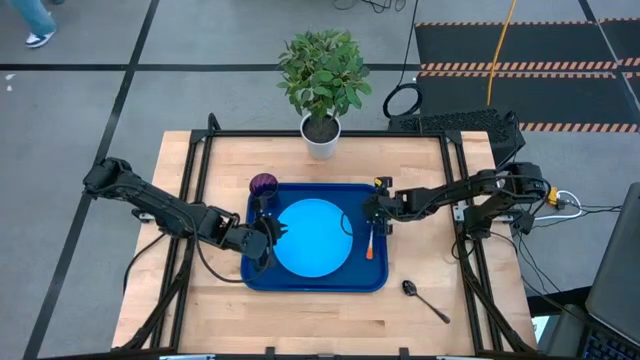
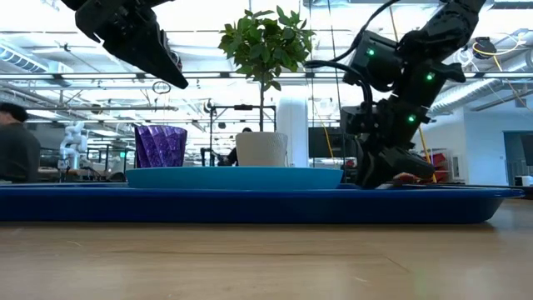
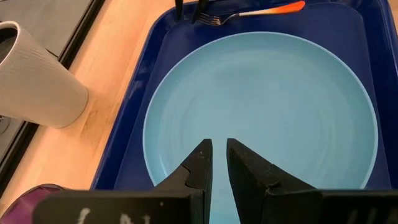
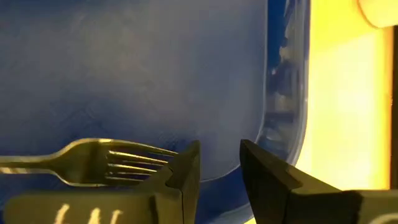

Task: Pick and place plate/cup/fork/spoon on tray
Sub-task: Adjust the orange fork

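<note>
The dark blue tray (image 1: 315,283) lies mid-table. The light-blue plate (image 1: 313,237) lies flat in it. The purple cup (image 1: 263,185) stands upright at the tray's far left corner. The orange-handled fork (image 1: 371,245) lies on the tray floor right of the plate, and its tines (image 4: 127,163) are just beside one finger of my right gripper. My right gripper (image 4: 221,163) is low over the tray, open and empty. My left gripper (image 3: 219,158) hovers over the plate's left part, open by a narrow gap and empty. The spoon (image 1: 425,300) lies on the table off the tray's near right corner.
A white pot with a green plant (image 1: 321,135) stands at the table's far edge behind the tray. Bare wood shows on the near side of the tray and at both sides. A person (image 2: 17,150) sits in the room beyond the table.
</note>
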Controlling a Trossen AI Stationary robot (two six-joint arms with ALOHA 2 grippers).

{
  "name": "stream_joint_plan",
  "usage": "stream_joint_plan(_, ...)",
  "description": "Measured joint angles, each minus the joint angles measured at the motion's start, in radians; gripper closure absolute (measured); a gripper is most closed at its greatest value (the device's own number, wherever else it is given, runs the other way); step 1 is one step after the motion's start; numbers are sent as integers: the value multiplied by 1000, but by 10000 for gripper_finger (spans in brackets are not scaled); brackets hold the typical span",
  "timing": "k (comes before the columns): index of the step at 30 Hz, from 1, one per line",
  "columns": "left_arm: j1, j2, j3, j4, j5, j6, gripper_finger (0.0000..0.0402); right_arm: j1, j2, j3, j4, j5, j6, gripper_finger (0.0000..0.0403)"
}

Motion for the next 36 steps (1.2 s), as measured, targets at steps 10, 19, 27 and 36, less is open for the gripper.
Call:
stream_joint_plan(10,0,0,0,-3,0,-4,350,10,0,0,51,1,-3,298)
stream_joint_plan(19,1,0,0,-6,0,-11,350,41,-49,0,59,28,-25,298)
stream_joint_plan(27,-5,0,0,-6,0,-18,350,42,-121,0,-3,22,-8,298)
stream_joint_plan(36,-10,1,0,-5,0,-18,350,42,-112,-2,-52,-8,28,298)
